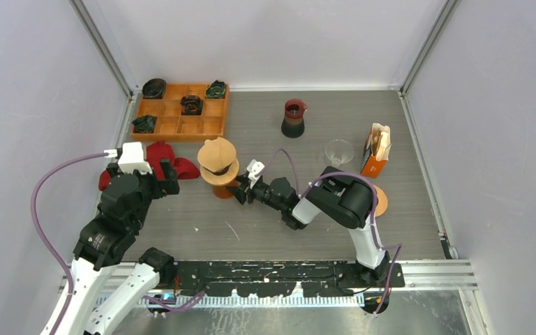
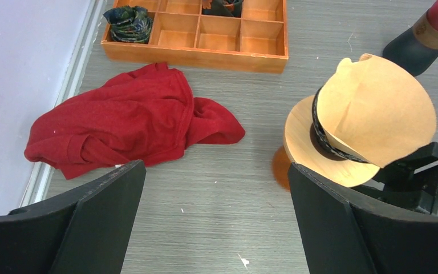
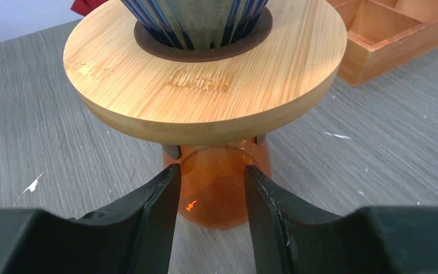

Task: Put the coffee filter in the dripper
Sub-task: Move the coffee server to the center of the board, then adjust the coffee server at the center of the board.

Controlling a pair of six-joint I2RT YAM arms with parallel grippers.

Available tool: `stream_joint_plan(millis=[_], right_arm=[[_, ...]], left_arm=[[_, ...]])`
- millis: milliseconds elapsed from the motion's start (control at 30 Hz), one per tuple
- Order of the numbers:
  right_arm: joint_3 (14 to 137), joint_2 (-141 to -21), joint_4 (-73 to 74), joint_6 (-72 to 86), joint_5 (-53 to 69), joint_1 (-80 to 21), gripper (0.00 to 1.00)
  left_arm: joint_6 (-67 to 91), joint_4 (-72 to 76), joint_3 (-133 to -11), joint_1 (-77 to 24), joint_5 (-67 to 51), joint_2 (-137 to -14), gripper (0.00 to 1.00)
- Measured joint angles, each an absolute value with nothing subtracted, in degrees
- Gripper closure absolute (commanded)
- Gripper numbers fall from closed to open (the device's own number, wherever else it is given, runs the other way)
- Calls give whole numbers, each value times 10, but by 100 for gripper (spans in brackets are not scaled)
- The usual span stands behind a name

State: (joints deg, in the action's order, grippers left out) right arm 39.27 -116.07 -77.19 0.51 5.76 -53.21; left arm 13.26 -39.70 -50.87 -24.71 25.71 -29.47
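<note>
A brown paper coffee filter (image 1: 218, 151) (image 2: 376, 108) sits in the dripper, tilted and standing proud of its dark ribbed cone (image 3: 205, 23). The dripper's wooden ring (image 1: 220, 175) (image 3: 205, 85) rests on an orange glass (image 2: 280, 166) (image 3: 212, 208). My right gripper (image 1: 241, 193) (image 3: 211, 170) is low at the table, partly open, its fingertips just in front of the glass and not touching it. My left gripper (image 1: 169, 178) (image 2: 217, 194) hovers open over bare table to the left of the dripper, holding nothing.
A red cloth (image 1: 160, 162) lies left of the dripper. Behind it is an orange compartment tray (image 1: 181, 125) with dark items. Further right stand a dark red-topped vessel (image 1: 294, 117), a clear glass funnel (image 1: 339, 151), a filter box (image 1: 376, 150) and an orange disc (image 1: 381, 201).
</note>
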Motion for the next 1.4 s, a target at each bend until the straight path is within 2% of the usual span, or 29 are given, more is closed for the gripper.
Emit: stream_joint_plan(millis=[233, 467, 633, 833, 1133, 1400], right_arm=[[451, -1203, -771, 5, 59, -532, 47], [452, -1205, -771, 5, 58, -532, 41], [403, -1189, -768, 4, 43, -532, 36], [330, -1097, -734, 3, 24, -521, 32], [329, -914, -540, 3, 1, -458, 25], [423, -861, -317, -11, -4, -389, 21]], left_arm=[[133, -395, -505, -235, 253, -289, 1], [133, -393, -504, -229, 245, -289, 1], [134, -393, -504, -225, 240, -288, 1], [135, -392, -503, -223, 235, -283, 1], [135, -392, -503, -220, 226, -282, 1], [135, -392, -503, -220, 225, -281, 1]])
